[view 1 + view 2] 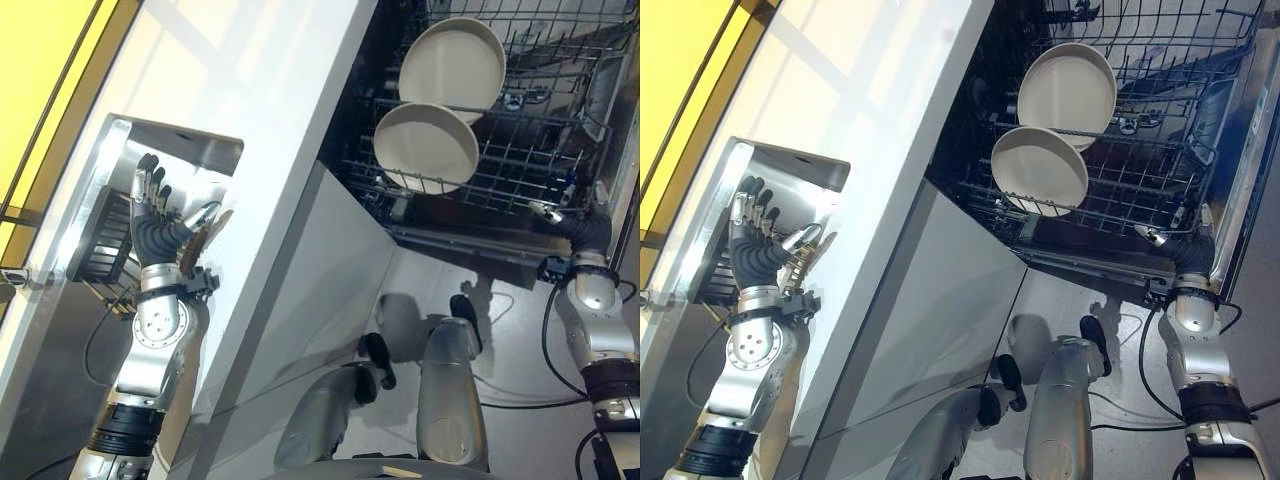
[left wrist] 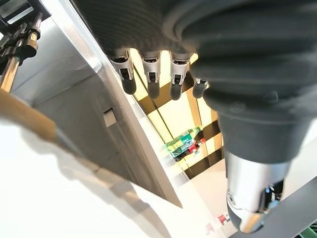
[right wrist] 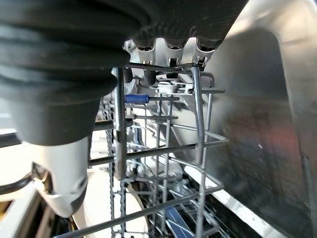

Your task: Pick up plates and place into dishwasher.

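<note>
Landmark: the dishwasher rack [image 1: 520, 150], pulled out of the open dishwasher beside the white counter [image 1: 260, 130]
Plates: 2 round cream plates stand on edge in the rack's wire slots, the far plate [image 1: 452, 62] and the near plate [image 1: 425, 147], one just behind the other, rims nearly touching
My right hand [image 1: 1162, 240]: at the rack's near corner, on the side away from the counter; in my right wrist view my fingers [image 3: 171, 49] hook over the rack's top wire, holding no plate
My left hand [image 1: 150, 215]: across the counter from the rack, raised over the steel sink [image 1: 215, 150] set into the counter; my fingers [image 2: 151, 82] are straight and spread, thumb apart, nothing in them
Dish rack in sink [image 1: 105, 240]: dark wire frame under my left hand; I cannot tell whether a plate is in it
Step in hand, my judgement: sliding the dishwasher rack with my right hand
How to do it well: keep my right fingers hooked over the top wire and slide the rack slowly and evenly, so that the plates stay in their slots
</note>
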